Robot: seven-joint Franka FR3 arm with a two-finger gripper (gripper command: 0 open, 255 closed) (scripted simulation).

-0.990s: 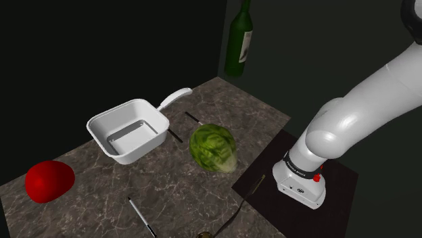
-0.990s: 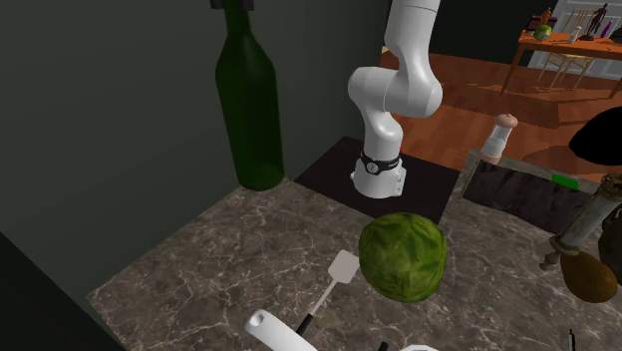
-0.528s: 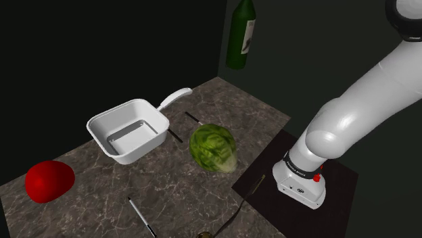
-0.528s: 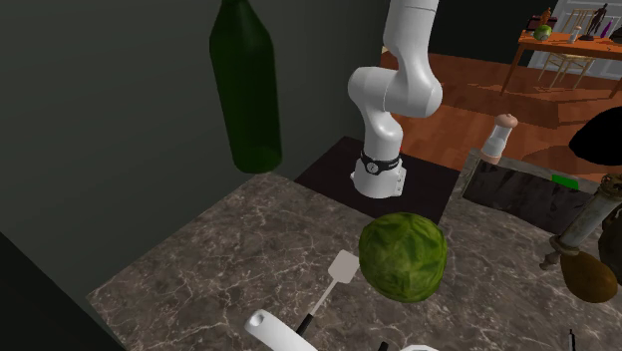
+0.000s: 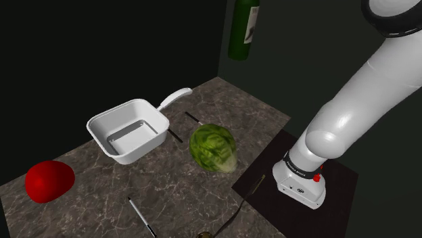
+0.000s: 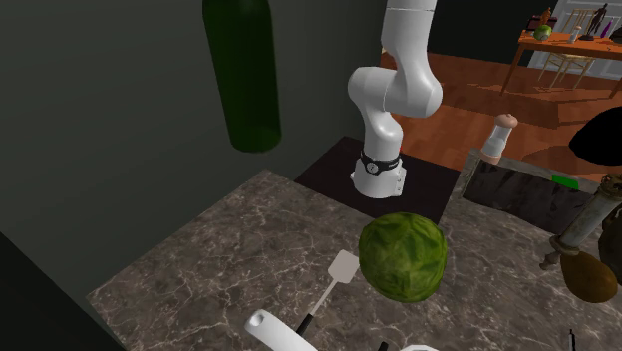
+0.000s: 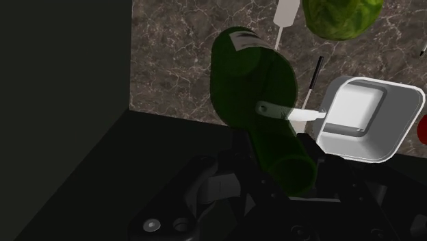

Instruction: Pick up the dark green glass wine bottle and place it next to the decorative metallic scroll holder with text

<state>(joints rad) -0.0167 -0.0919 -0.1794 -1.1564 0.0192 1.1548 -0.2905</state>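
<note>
Now the bottle (image 6: 239,80) hangs higher above the counter (image 6: 199,269) than a second ago, its neck clamped between the jaws of my gripper (image 7: 295,176), so the pick is done and the carry remains.

Shoulder cam: high, beside arm base (image 5: 299,177) at 5 o'clock, facing 10. Second cam: close, opposite side (low). Wrist cam: looking down. All share bottle (image 5: 243,30), cabbage (image 5: 213,147).

A dark wall (image 6: 100,150) is looming behind the marbled counter (image 6: 229,259), an orange wooden floor (image 6: 478,90) is stretching beyond, a wooden table (image 6: 568,45) is standing far back.
</note>
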